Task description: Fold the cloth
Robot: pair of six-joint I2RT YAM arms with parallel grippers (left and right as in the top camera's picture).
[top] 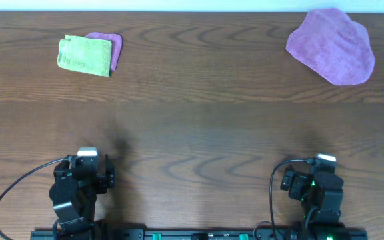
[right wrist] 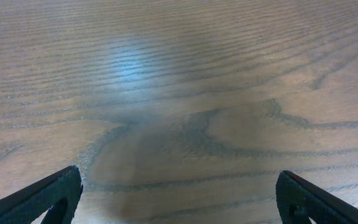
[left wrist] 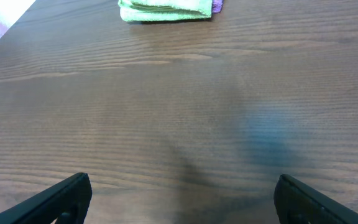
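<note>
The cloth (top: 331, 47) is a lilac-purple towel lying loose and rumpled at the far right of the wooden table, seen only in the overhead view. My left gripper (top: 91, 163) (left wrist: 182, 183) sits at the near left edge, open, with bare wood between its fingers. My right gripper (top: 319, 175) (right wrist: 179, 177) rests at the near right edge, also open and holding nothing. Both are far from the cloth, and neither wrist view shows it.
A folded lime-green cloth (top: 84, 55) (left wrist: 165, 10) lies at the far left on top of a folded purple cloth (top: 114, 48) (left wrist: 216, 6). The table's far edge (top: 192, 9) runs along the top of the overhead view.
</note>
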